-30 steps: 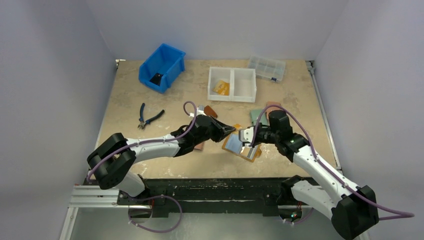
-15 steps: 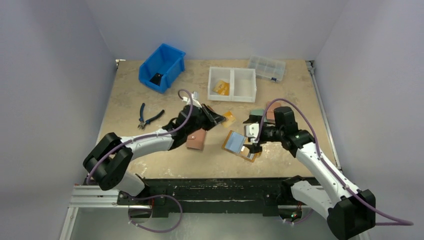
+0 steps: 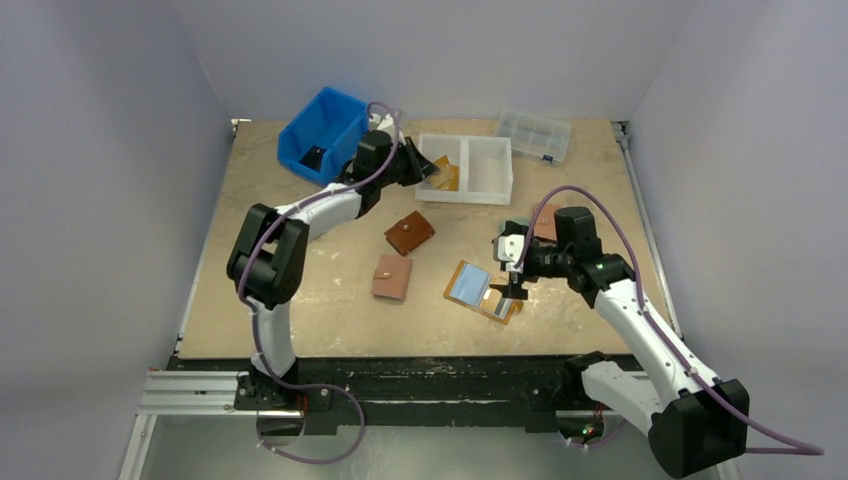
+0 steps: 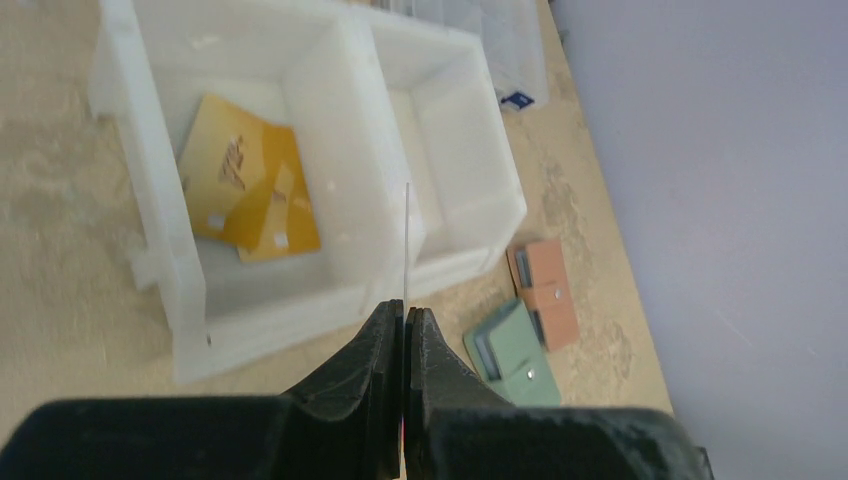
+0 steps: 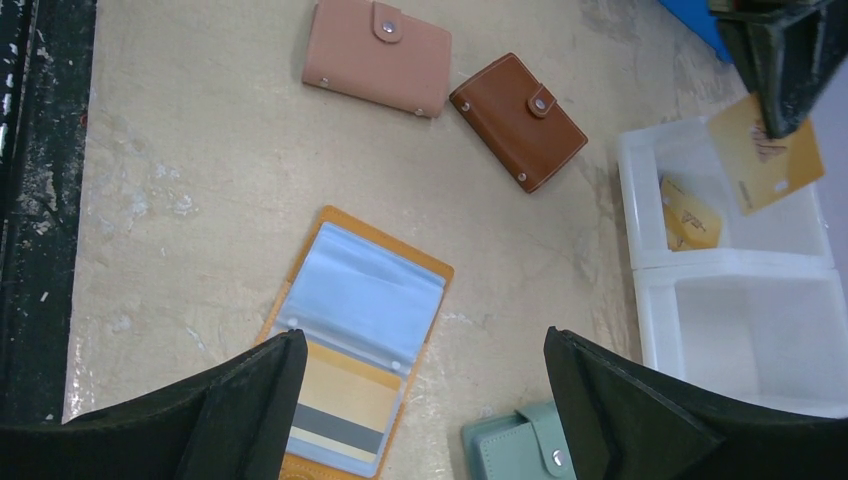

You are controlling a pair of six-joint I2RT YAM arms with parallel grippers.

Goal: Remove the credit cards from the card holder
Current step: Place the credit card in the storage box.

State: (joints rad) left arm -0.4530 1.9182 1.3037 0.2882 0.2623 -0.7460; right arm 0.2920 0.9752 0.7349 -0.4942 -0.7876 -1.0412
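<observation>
The mustard-orange card holder [image 3: 470, 285] lies open on the table, its bluish sleeves [image 5: 365, 300] facing up. One striped orange-yellow credit card [image 5: 340, 410] sits in its lower sleeve. My right gripper [image 5: 425, 340] hangs open high above the holder's right end [image 3: 508, 268], touching nothing. My left gripper [image 3: 428, 167] is at the back, shut on an orange credit card [image 5: 765, 150], which is seen edge-on [image 4: 405, 250] in the left wrist view. It holds the card over the left compartment of the white tray [image 4: 180, 280], where other orange cards [image 4: 250, 190] lie.
A brown wallet [image 3: 410, 232] and a pink wallet [image 3: 391, 277] lie left of the holder. A green wallet [image 3: 515, 232] and a salmon one [image 3: 545, 220] lie behind it. A blue bin [image 3: 322, 133], pliers [image 3: 298, 235] and a clear organiser box [image 3: 534, 135] sit further back.
My left arm has swung from the holder to the white tray at the back, carrying the orange card. My right gripper opened and shifted slightly right.
</observation>
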